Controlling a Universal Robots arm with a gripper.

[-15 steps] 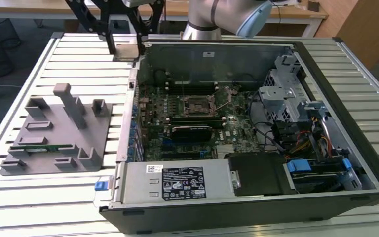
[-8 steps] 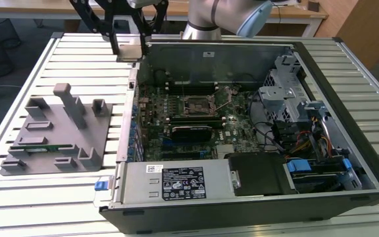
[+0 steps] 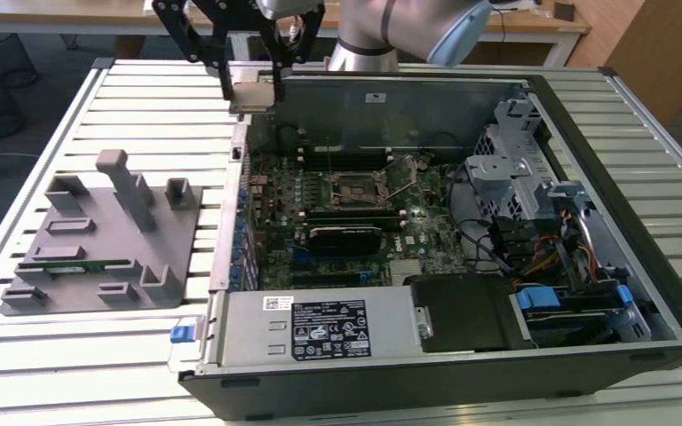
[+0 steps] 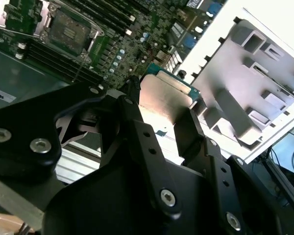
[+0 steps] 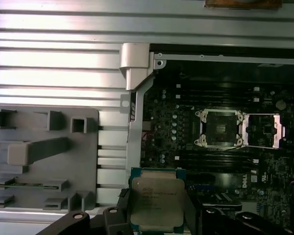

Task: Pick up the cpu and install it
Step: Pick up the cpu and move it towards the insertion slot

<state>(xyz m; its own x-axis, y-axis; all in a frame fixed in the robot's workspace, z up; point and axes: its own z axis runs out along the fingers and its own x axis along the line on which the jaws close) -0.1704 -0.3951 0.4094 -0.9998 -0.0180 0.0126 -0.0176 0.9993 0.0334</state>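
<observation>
My gripper (image 3: 251, 87) is shut on the cpu (image 3: 253, 95), a flat square chip with a silvery top and a blue-green rim. I hold it in the air above the back corner of the open computer case, on the exterior view's left. Both wrist views show the cpu (image 5: 157, 201) (image 4: 162, 99) clamped between the black fingers (image 5: 190, 208). The motherboard's socket (image 3: 353, 188) (image 5: 220, 128) lies bare, its metal frame (image 5: 264, 131) swung open beside it. The socket sits lower and further inside the case than the chip.
A grey parts fixture (image 3: 104, 235) stands on the slatted table (image 3: 139, 98), on the exterior view's left, with a green memory stick (image 3: 75, 264) in it. Inside the case (image 3: 625, 177) are a power supply (image 3: 317, 324), a drive cage (image 3: 513, 173) and cables (image 3: 531, 248).
</observation>
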